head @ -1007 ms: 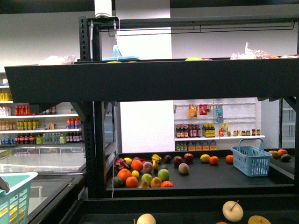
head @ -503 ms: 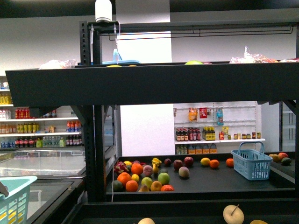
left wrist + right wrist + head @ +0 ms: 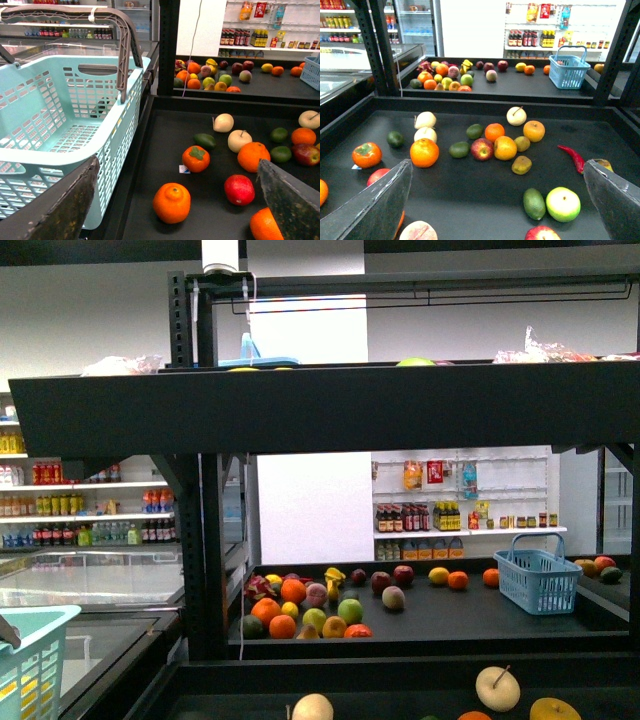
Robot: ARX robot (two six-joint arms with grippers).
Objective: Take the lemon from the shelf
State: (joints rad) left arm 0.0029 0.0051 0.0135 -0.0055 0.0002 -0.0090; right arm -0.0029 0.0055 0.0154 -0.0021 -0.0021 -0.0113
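Note:
The shelf point(image 3: 207, 540) is a black metal-framed stand with dark trays point(image 3: 470, 192) holding loose fruit. Yellow fruits lie on its far tray: a small one point(image 3: 290, 610) point(image 3: 438, 78) in the pile, and a rounder one point(image 3: 438, 577) point(image 3: 520, 66) further right. I cannot tell which is the lemon. My left gripper point(image 3: 175, 210) hangs open over the near tray's left end, above an orange point(image 3: 171, 197). My right gripper point(image 3: 495, 200) hangs open over the near tray's middle, with nothing between its fingers. Neither gripper shows in the front view.
A pale teal basket point(image 3: 60, 110) point(image 3: 30, 660) stands close beside the left gripper. A blue basket point(image 3: 538, 580) point(image 3: 568, 70) sits on the far tray's right. A red chili point(image 3: 572, 156), apples, oranges and avocados lie scattered on the near tray. The upper tray point(image 3: 320, 410) overhangs.
Everything in the front view sits slightly higher than half a second ago, about where it was one second ago. No fruit has moved.

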